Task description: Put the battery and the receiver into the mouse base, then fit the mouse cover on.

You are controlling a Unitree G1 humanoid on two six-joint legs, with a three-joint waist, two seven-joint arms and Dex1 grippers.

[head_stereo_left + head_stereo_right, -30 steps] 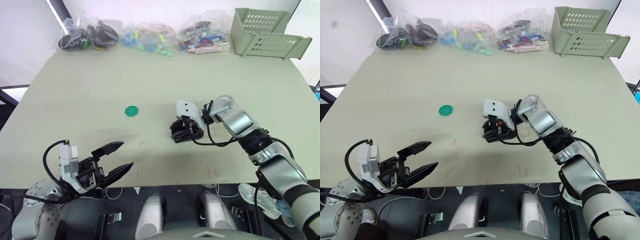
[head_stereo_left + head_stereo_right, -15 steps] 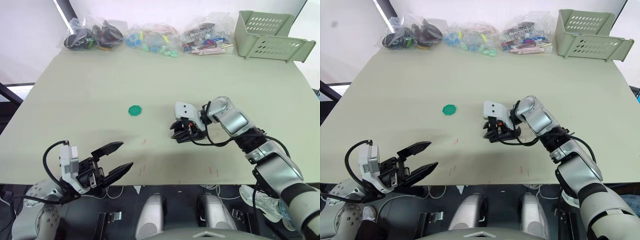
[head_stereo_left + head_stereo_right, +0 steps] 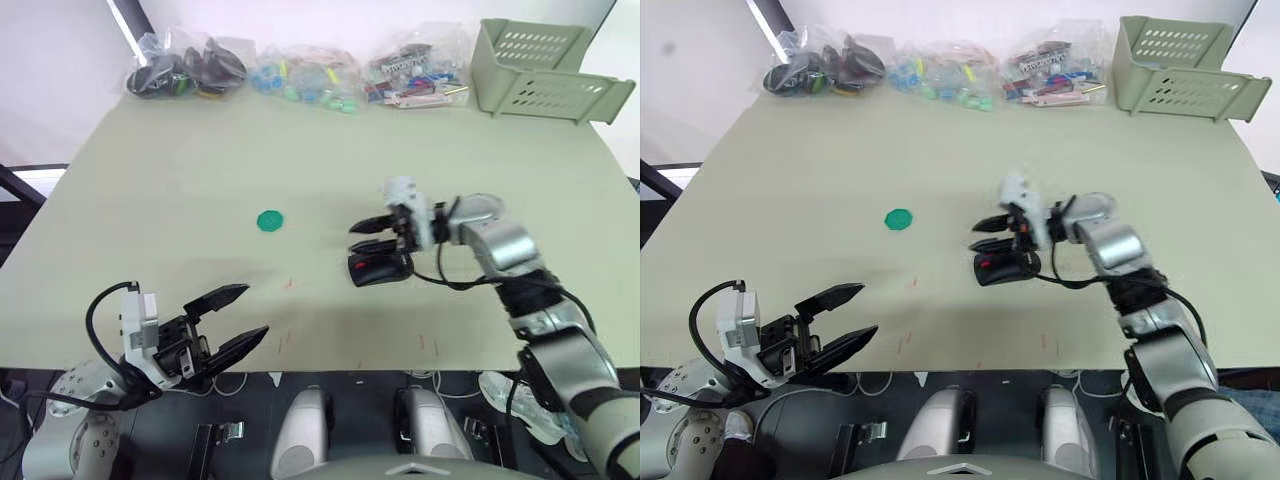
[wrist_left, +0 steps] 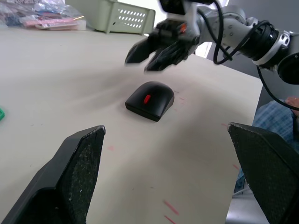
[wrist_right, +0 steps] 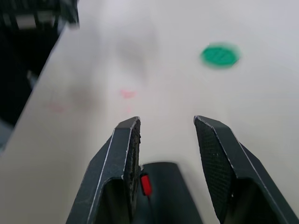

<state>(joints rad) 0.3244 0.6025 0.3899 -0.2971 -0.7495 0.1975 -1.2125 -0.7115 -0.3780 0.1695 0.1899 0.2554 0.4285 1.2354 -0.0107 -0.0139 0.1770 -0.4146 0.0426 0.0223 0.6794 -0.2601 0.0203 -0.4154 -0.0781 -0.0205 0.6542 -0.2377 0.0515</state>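
The right gripper (image 3: 368, 227) has let go of the mouse and lifted clear; its fingers now stand apart with nothing between them, just above and to the far side of it. The mouse (image 3: 378, 268) lies flat on the worktop (image 3: 200, 150) near the middle, its black cover on and a small red mark showing on top. The left gripper (image 3: 232, 318) hangs wide apart and empty at the near left edge. A green disc (image 3: 269, 221) lies left of the mouse.
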